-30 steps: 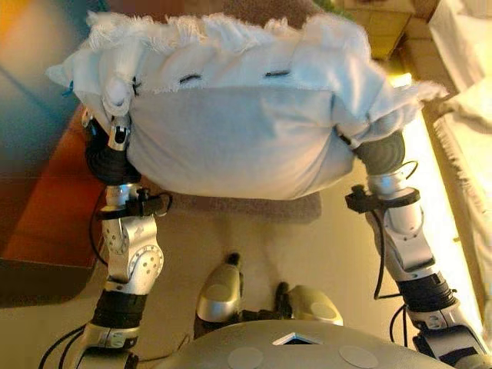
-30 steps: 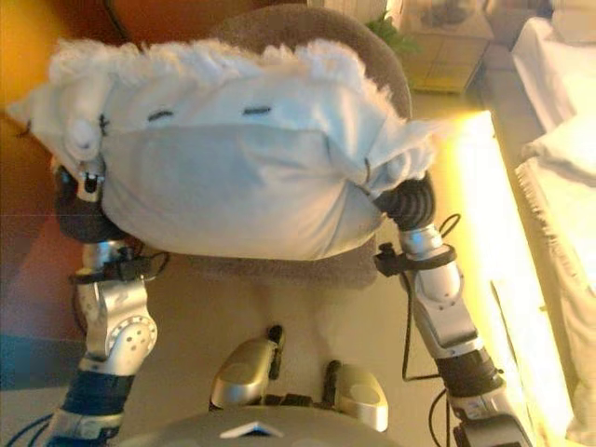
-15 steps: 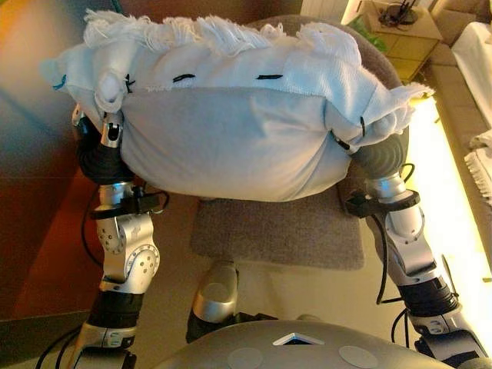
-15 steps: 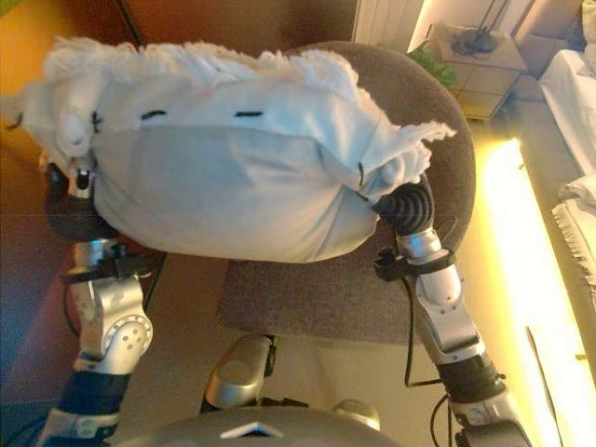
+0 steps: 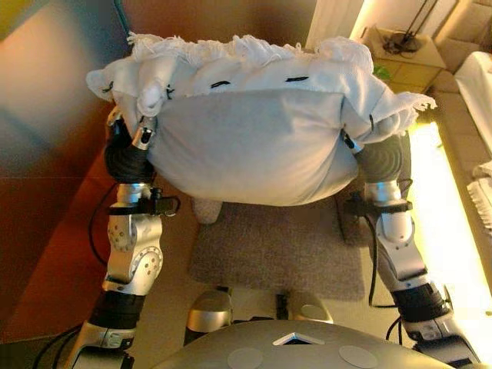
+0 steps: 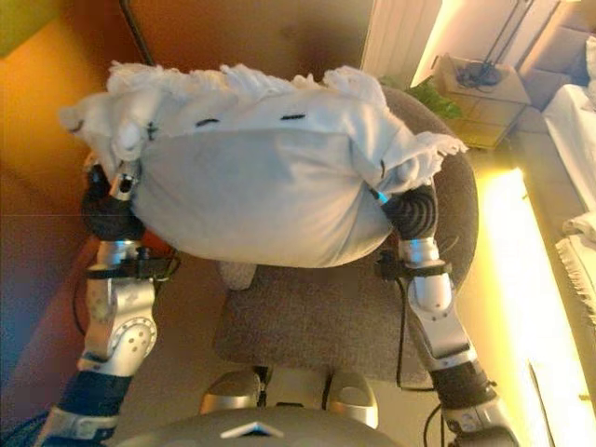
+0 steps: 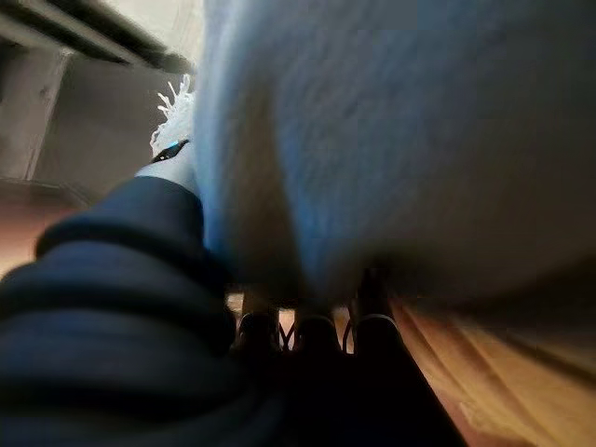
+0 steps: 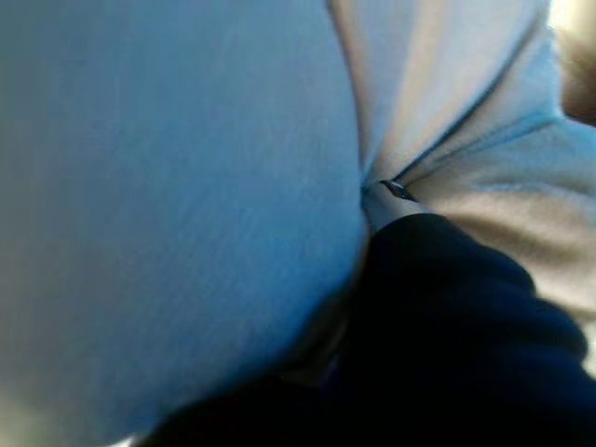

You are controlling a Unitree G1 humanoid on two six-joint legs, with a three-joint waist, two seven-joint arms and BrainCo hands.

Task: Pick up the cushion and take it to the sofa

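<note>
Two hands, left hand (image 5: 137, 137) and right hand (image 5: 355, 141), clamping the white cushion (image 5: 246, 138) at its ends above the grey chair (image 5: 277, 246), fingers closed on it, likely to drop it should either grip ease.

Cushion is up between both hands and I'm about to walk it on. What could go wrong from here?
1. The cushion is only gripped by the left hand and right hand at its ends; its belly sags, so it may slip out.
2. It hides much of the head view, so footing ahead is hard to judge.
3. The grey chair stands right below and in front; stepping forward could hit it.
</note>
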